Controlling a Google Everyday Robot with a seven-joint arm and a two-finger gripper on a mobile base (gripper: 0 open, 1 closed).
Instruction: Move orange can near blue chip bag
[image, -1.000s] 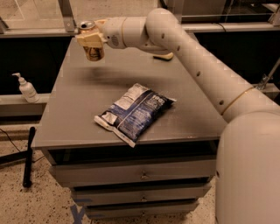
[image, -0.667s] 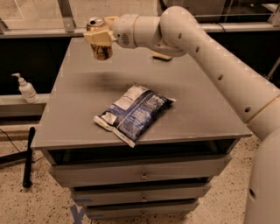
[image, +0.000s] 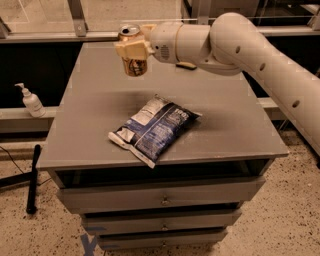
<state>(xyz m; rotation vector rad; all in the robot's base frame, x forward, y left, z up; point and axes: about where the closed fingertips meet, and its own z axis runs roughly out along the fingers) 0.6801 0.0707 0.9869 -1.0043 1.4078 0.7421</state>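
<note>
The orange can (image: 134, 63) has a silver top and dark lettering. My gripper (image: 132, 49) is shut on it and holds it upright in the air above the far left part of the grey table (image: 90, 125). The blue chip bag (image: 155, 128) lies flat near the table's middle front, with a white panel and white print. The can hangs behind the bag and a little to its left, well apart from it. My white arm (image: 240, 45) reaches in from the right.
A small yellowish object (image: 186, 65) lies on the table's far side, partly hidden behind my arm. A hand-sanitiser pump bottle (image: 31, 101) stands on a ledge to the left. Drawers (image: 162, 200) sit below the tabletop. A black pole (image: 32, 177) lies on the floor at left.
My gripper has carried the can to the right and a little toward the bag, still raised above the table. The bag has not moved.
</note>
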